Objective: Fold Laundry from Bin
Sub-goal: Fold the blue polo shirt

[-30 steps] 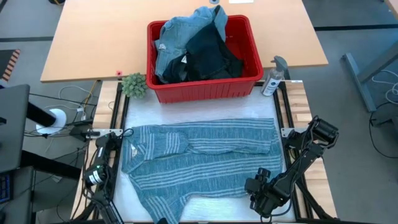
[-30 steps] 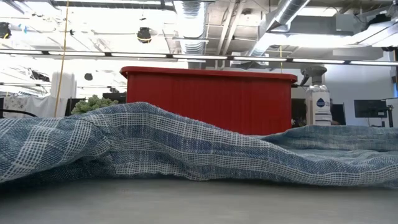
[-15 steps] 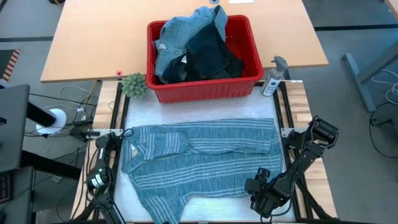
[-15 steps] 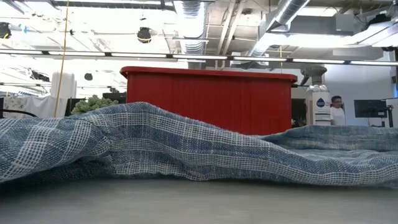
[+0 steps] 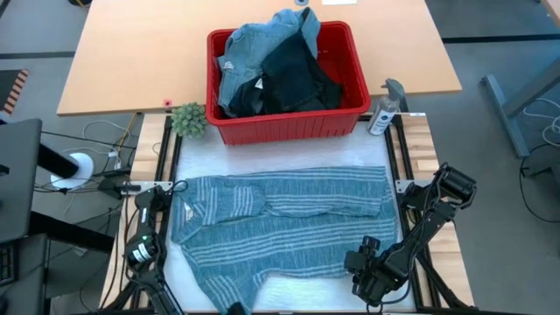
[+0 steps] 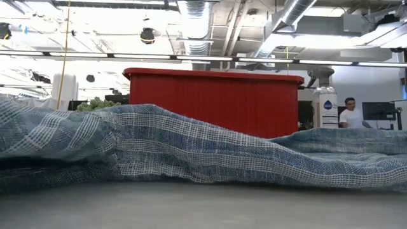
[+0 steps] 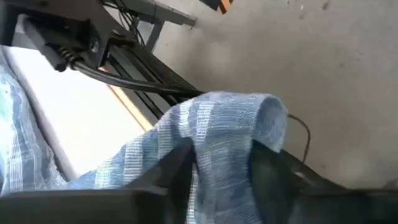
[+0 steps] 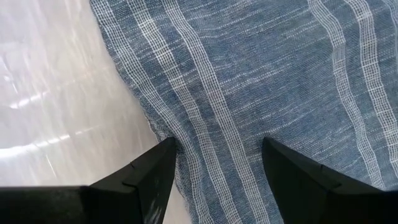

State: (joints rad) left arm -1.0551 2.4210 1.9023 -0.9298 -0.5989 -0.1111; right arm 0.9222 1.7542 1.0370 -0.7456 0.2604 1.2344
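Note:
The blue-grey white-striped shirt lies spread on the white mat, one long end reaching to the table's near edge. My left gripper is at that near left end and is shut on a bunch of the shirt. My right gripper stands open at the near right, its fingers on either side of the shirt's near edge; whether they touch it I cannot tell. The red bin stands at the far side, with denim and dark laundry piled in it. My left gripper pinches a bunched fold of the shirt's near left end between its two fingers. The cloth humps up past the fingertips and trails back slack onto the mat. One layer or several, I cannot tell.
A spray bottle stands right of the bin and a small green plant left of it. Black frame rails run along the mat's sides. A person shows far back in the room.
My left gripper has sunk a little toward the near edge and shut on the shirt's near left end. In the low view the shirt's left part now stands higher and more humped than before. The right arm has kept still.

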